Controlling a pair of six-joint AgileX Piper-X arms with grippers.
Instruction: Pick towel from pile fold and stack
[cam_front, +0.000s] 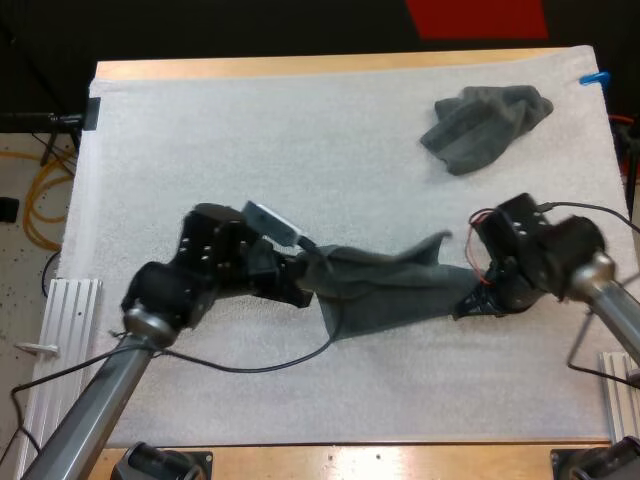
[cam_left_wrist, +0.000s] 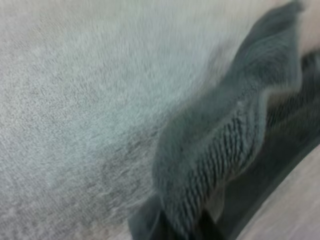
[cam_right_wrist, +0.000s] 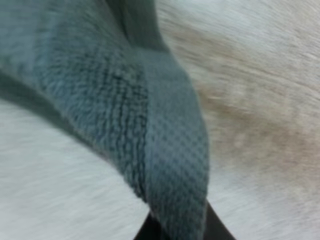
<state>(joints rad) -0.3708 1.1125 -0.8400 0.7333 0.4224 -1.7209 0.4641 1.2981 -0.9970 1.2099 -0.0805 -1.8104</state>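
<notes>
Stretching between the two grippers, the towel (cam_front: 385, 285) spans the near middle of the mat (cam_front: 300, 130) as a loose, wrinkled band, wider at its left half and narrowing toward the right. The left gripper (cam_front: 300, 278) is closed on the towel's left end, where the cloth bunches at its fingertips. In the left wrist view the ribbed fabric rises in a fold straight out from between the dark fingers (cam_left_wrist: 150, 227), with the mat beside it. The right gripper (cam_front: 470, 303) is clamped on the towel's right end, raised above the mat. In the right wrist view a hemmed edge of the cloth runs down into the jaws, and a black finger (cam_right_wrist: 217, 231) presses on it from each side. One corner of the towel sticks up at its far edge, nearer the right gripper. I cannot tell whether the towel's middle rests on the mat or hangs just above it. A crumpled towel (cam_front: 487, 125) lies at the mat's far right, well apart from both grippers and from the stretched one. The mat covers most of the wooden table (cam_front: 330, 65).
</notes>
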